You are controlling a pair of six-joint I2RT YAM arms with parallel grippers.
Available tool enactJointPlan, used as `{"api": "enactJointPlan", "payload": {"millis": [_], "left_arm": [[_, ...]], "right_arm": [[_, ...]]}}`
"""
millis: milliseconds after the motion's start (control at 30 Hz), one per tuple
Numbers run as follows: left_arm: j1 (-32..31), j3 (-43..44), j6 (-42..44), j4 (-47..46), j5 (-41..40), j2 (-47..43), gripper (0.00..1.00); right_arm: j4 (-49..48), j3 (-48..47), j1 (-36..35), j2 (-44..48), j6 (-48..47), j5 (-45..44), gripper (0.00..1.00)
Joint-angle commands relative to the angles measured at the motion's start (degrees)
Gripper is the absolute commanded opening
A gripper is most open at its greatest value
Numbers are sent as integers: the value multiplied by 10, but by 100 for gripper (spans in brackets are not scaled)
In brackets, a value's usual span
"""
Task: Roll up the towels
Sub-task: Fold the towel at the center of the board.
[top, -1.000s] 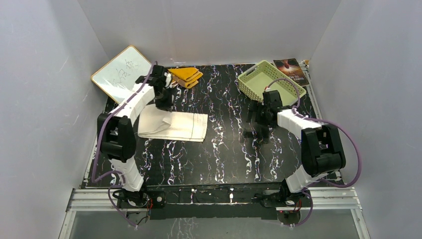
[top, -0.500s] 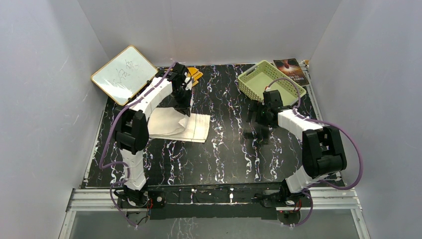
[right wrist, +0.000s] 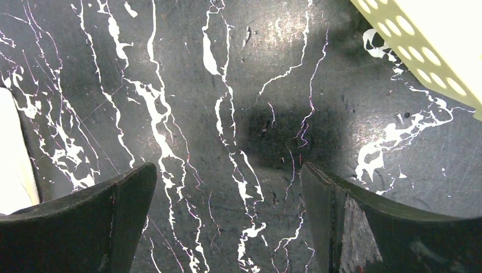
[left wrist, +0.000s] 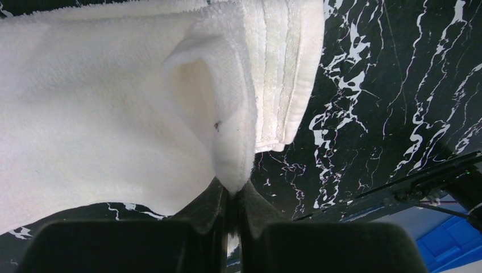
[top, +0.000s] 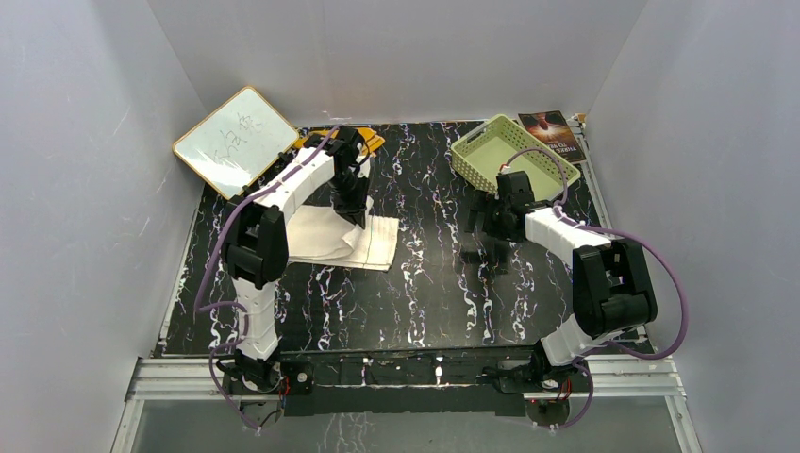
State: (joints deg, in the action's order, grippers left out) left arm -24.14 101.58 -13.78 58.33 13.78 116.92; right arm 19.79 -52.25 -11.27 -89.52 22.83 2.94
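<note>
The cream-white towel point(top: 325, 243) lies left of centre on the black marbled table point(top: 425, 302), with one part lifted and folded over itself. My left gripper point(top: 357, 213) is shut on that raised fold; in the left wrist view the cream-white towel point(left wrist: 113, 108) hangs from the left gripper point(left wrist: 233, 190). The mustard-yellow towel point(top: 374, 142) peeks out behind the left arm at the back. My right gripper point(top: 486, 231) hovers open over bare table to the right of the towel. Nothing sits between the jaws of the right gripper point(right wrist: 227, 187), and a sliver of the cream towel point(right wrist: 11, 165) shows at the left.
A pale green slotted basket point(top: 495, 151) stands at the back right, and a corner of the basket point(right wrist: 432, 45) shows just beyond my right gripper. A white board point(top: 231, 140) leans at the back left. A dark book point(top: 552, 132) lies behind the basket.
My left arm has swung right and slightly nearer, dragging the towel's left part over the rest. The right gripper has stayed in place, open.
</note>
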Motion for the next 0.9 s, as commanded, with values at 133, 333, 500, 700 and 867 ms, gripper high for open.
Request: {"api": "enactJointPlan", "payload": {"millis": [133,333,500,700,867], "left_arm": [[-4,14,-39,-19,40,-17,0],[-6,11,-46,-24,55,-20,0],[-6,19,-53,-20,60,-30,0],[-7,-27,-57,-54,71,-18,0],[-13,-16,-64,-53,66,-31,0]], "right_arm": [[-3,-9,-4,8,-1,-7,98],[-5,-4,-5,7,-1,-7,98],[-6,0,-5,7,-1,-7,98],[-12,4,-7,1,0,-2,98],[-5,6,-8,6,-3,-9,98]]}}
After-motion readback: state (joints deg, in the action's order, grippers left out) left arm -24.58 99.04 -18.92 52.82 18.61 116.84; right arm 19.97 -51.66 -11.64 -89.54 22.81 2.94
